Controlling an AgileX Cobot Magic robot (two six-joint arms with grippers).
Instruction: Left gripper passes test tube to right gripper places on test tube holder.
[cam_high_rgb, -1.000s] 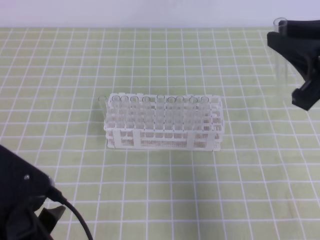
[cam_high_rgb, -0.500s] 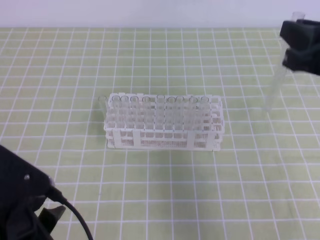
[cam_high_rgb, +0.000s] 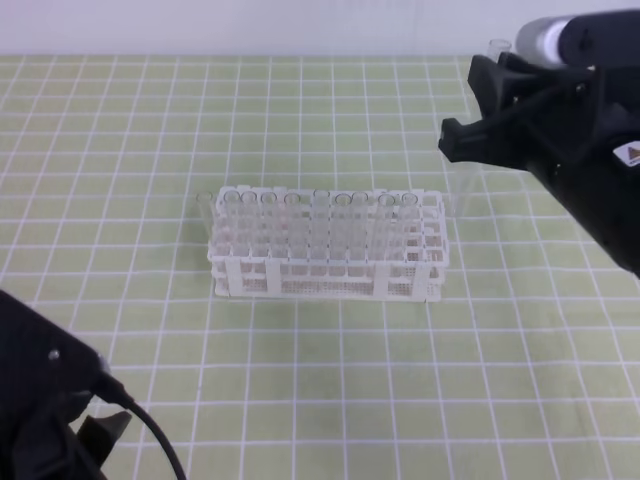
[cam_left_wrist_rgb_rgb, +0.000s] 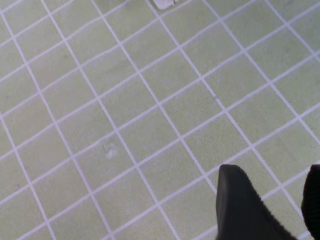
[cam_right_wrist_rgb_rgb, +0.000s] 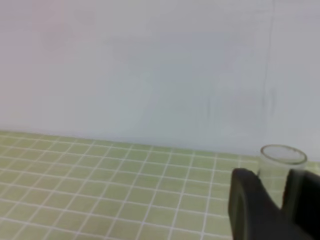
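Table cloth (cam_high_rgb: 120, 150) was light green with white grid lines. Test tube holder (cam_high_rgb: 330, 275) was white. Right gripper (cam_high_rgb: 480, 135) was black. Wall (cam_right_wrist_rgb_rgb: 125, 65) was pale grey.

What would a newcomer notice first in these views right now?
First, the white test tube holder at mid-table on the green checked cloth, its back rows filled with clear tubes. Next, the right claw hanging above and to the right of the holder, closed on a near-invisible test tube whose open rim pokes up between its fingers in the right wrist view. The left claw sits low at the near left, open over bare cloth.
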